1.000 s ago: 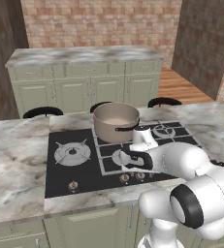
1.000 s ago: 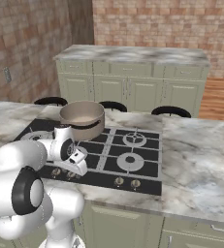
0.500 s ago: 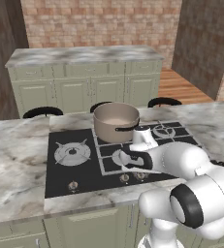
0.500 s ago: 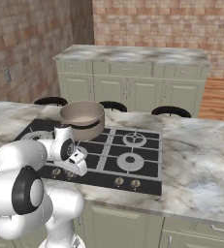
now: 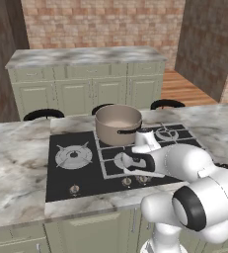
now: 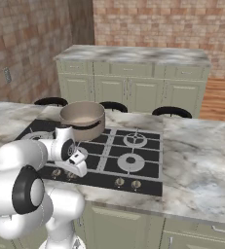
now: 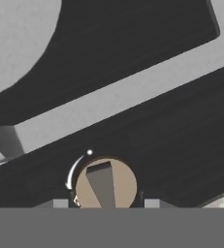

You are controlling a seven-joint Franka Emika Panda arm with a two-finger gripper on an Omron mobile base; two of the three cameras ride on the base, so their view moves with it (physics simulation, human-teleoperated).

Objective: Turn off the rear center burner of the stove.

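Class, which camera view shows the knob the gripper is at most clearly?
The hand view: the knob sits close up, its raised bar and white arc marking plain. In both base views it is partly visible just below the gripper; other small knobs show along the stove's front.

A tan pot [image 5: 118, 123] sits before three dark stools [image 5: 43, 114] along the marble counter [image 5: 17, 158], with green cabinets [image 5: 86, 89] and brick wall [image 5: 100, 22] behind.

Pincer [image 7: 105, 202] fingertips on either side of knob [image 7: 106, 183]
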